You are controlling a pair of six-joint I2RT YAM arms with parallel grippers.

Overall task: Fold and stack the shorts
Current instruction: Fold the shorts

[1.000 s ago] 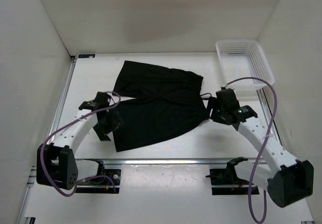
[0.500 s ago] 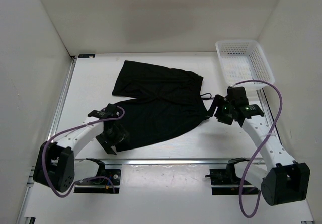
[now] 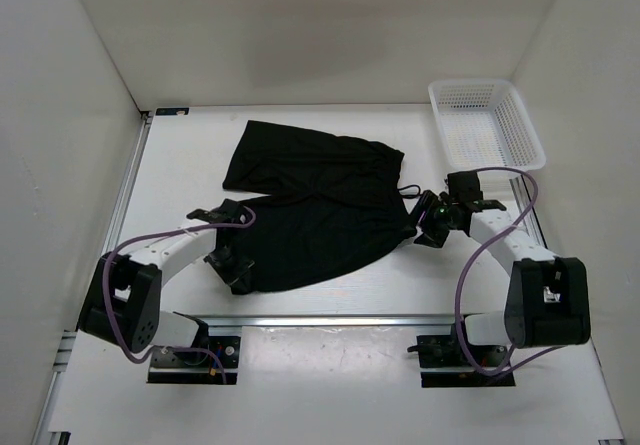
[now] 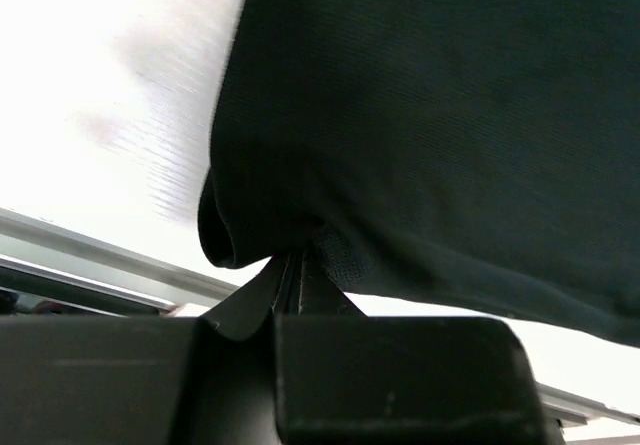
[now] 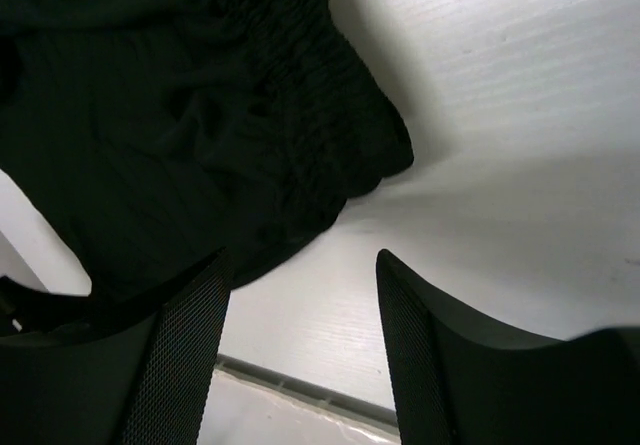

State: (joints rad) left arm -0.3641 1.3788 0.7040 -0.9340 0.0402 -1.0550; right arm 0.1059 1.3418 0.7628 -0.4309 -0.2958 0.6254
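Right, the shorts (image 3: 315, 205) lie spread flat in the middle of the desk (image 3: 180, 155). Their waistband is toward my right side and the legs toward my left, well apart from the white basket (image 3: 485, 125) in the far right corner. My left fingers (image 4: 290, 277) are clamped on the hem corner (image 4: 235, 230) of the near leg. The wrist view shows a small roll of black cloth pinched between them, low against the desk. My right fingers (image 3: 424, 231) stand apart and hold nothing. The gathered waistband (image 5: 330, 135) corner is just ahead of them, and the cloth edge brushes one finger.

I judge the step to be taking both near corners, so the near edge can be carried over to the far edge in a lengthwise fold. To do it well, I should work the right fingers around the elastic corner until both layers sit deep between them, then close firmly. A shallow bite on the ruffled band would likely slip. The left pinch looks small, so I should lift gently and check that it holds. Both sides should rise together and level, with the near edge taut; otherwise the soft fabric may sag and crease in the middle.
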